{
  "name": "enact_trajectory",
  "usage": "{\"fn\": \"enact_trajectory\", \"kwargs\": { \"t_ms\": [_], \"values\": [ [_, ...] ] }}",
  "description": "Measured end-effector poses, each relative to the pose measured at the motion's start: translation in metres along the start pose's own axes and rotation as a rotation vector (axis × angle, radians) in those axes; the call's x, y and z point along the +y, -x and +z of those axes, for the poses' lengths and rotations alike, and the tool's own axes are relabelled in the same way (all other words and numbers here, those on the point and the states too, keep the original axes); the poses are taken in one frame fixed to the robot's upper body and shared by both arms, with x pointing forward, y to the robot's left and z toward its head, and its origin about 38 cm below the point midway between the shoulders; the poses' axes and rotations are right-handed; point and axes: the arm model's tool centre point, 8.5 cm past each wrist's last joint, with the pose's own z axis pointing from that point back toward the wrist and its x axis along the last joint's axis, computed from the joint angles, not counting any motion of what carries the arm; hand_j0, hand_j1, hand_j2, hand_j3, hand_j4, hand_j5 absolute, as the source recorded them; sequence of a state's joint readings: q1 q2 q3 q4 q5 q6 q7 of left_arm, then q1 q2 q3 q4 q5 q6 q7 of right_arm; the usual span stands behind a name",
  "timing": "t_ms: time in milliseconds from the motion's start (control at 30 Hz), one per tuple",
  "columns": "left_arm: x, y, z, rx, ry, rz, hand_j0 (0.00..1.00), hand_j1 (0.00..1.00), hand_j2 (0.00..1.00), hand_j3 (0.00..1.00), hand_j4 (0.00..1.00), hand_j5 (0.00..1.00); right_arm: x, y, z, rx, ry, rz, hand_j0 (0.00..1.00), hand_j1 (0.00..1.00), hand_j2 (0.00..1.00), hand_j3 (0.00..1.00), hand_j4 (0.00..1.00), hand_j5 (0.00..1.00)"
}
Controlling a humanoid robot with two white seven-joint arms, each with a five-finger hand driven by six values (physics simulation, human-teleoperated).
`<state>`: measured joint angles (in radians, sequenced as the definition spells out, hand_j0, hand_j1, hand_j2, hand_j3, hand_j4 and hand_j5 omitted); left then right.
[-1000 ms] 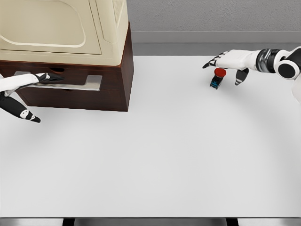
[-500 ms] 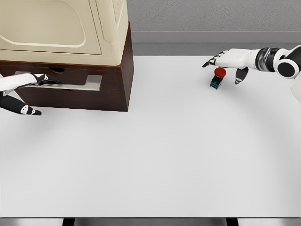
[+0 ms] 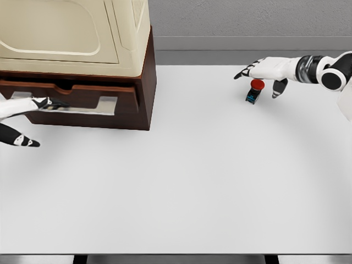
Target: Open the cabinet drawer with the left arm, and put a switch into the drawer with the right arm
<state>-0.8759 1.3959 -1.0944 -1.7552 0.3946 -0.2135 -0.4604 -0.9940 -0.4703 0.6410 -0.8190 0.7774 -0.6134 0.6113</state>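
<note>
1. Cabinet (image 3: 144, 82): dark brown wood, far-left corner of the white table (image 3: 181, 181). This is the landmark for all else.
2. Cream appliance (image 3: 71, 33) sits on top of cabinet, rounded door panel facing front.
3. Drawer (image 3: 82, 96) at cabinet front, pulled partway out; front panel stands fwd of the cabinet face w/ a pale metal handle plate (image 3: 107, 104) along it.
4. Left hand (image 3: 25, 115) at left picture edge, in front of cabinet's left part. Upper fingers (image 3: 47, 102) stretched along the drawer front at handle level, touching or nearly so; cannot tell if hooked on it. Thumb lower, apart from the other fingers, over the table. So hand reads as spread, not clamped on anything visible.
5. Switch (image 3: 254, 91): small, red round button on a black/blue base, upright on table, well right of cabinet, near the far edge.
6. Right hand (image 3: 264, 74) over the switch, arm coming in from right edge. Fingers apart – some reach left past the switch, thumb hangs down just right of it. Not closed on it; switch sits between them.
</note>
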Motion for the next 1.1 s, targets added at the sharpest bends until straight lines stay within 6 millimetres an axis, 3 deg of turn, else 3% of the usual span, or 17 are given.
{"fn": "enact_trajectory", "kwargs": {
  "t_ms": [633,1100],
  "values": [
    [-0.005,-0.006,0.019,-0.081,0.103,0.034,0.79,0.79,0.79,0.79,0.79,0.79,0.001,-0.003,-0.003,-0.006,-0.013,0.01,1.0,1.0,1.0,1.0,1.0,1.0],
    [-0.012,-0.008,0.031,-0.124,0.149,-0.036,0.8,0.8,0.8,0.8,0.8,0.8,0.003,-0.002,-0.007,-0.003,-0.03,0.002,1.0,1.0,1.0,1.0,1.0,1.0]
  ]
}}
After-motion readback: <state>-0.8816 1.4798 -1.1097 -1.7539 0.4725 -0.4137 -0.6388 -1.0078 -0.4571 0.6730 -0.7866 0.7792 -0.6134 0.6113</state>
